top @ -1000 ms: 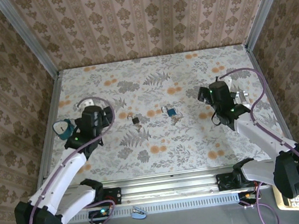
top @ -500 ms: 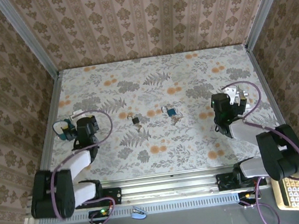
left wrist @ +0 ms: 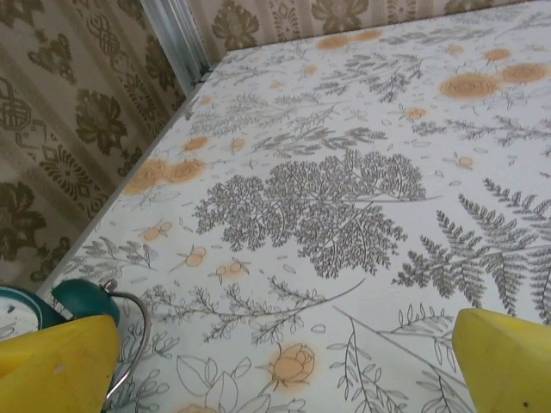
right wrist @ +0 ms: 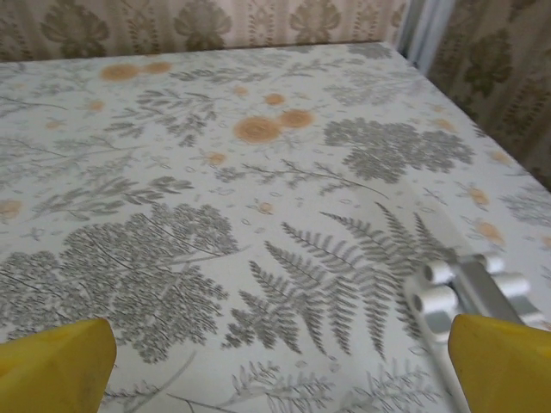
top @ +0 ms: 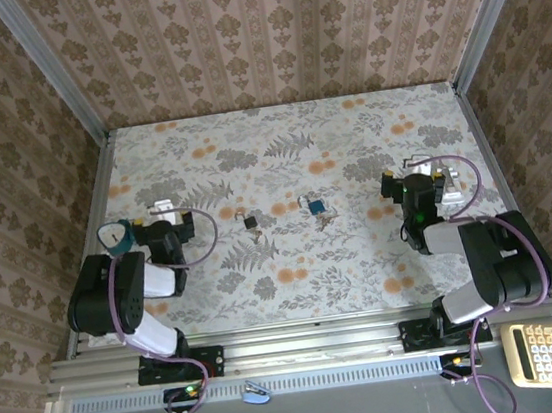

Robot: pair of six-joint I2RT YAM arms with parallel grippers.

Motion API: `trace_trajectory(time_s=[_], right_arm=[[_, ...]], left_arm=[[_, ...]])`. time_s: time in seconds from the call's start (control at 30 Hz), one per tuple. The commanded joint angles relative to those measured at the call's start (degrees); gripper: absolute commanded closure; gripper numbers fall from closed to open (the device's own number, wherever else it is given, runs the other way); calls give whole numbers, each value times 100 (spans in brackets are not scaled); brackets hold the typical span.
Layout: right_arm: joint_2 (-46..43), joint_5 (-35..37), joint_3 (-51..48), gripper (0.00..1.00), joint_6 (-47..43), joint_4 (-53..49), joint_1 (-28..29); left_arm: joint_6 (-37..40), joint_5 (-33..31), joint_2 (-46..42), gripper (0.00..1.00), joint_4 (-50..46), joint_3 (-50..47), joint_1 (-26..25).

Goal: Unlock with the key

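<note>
A boxy dark padlock (top: 251,226) is laid on the floral surface (top: 280,156). The yellow-tipped left pincer (left wrist: 284,361) and right pincer (right wrist: 280,366) are held open.

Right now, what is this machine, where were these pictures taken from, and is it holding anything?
These are two robot arms bolted at the near edge of a flowered table. One picture looks down from above; the other two come from wrist cameras, the yellow shapes being fingertips. The left gripper and right gripper are open, holding nothing. On the table lie a dark padlock, a small blue lock with what look like keys, a teal alarm clock and a silver metal part.
</note>
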Motion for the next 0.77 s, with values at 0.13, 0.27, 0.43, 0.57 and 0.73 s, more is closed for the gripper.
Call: trace_trajectory(time_s=[0.13, 0.27, 0.43, 0.57, 0.73], right_arm=[[161, -663, -14, 0, 47, 360, -227], [217, -477, 34, 0, -74, 399, -83], [229, -487, 67, 0, -79, 348, -87], [238, -669, 137, 0, -23, 217, -170], [199, -672, 45, 0, -39, 341, -166]], left_arm=[[77, 234, -50, 0, -199, 325, 61], [107, 232, -32, 0, -158, 330, 66], [102, 233, -40, 0, -173, 330, 63], [102, 234, -34, 0, -181, 339, 71], [107, 243, -40, 0, -171, 330, 64]])
